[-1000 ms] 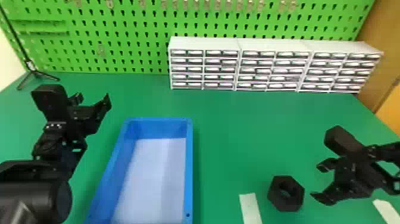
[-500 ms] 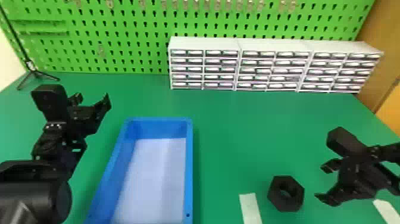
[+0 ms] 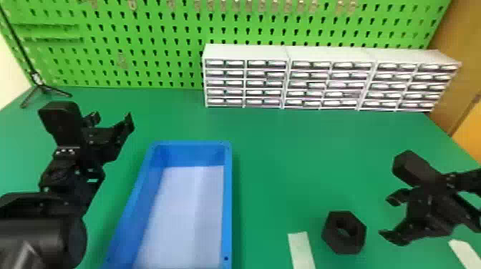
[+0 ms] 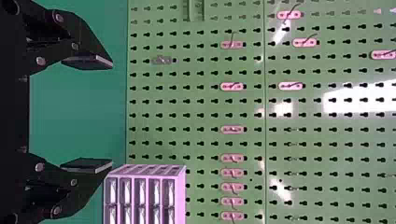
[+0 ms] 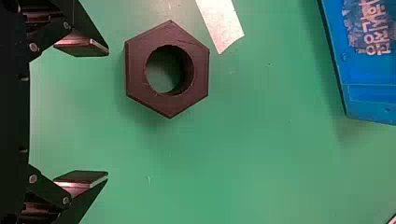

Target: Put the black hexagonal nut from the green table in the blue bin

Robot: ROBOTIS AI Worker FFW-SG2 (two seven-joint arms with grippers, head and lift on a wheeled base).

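Right wrist view shows pale lettering (image 5: pixel 375 29) on the blue bin (image 5: pixel 366 105), right fingers (image 3: pixel 396 237) apart.

The nut (image 3: pixel 340 245) lies on the table (image 3: pixel 286 161) right of the bin (image 3: pixel 228 200), before the drawer cabinets (image 3: pixel 331 80).

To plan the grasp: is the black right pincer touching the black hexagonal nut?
Apart: the right wrist view shows green table between the right pincer and the nut.

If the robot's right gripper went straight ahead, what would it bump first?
Likely the black nut, off-centre ahead of the right gripper, though depth is unclear; the green table could come first.
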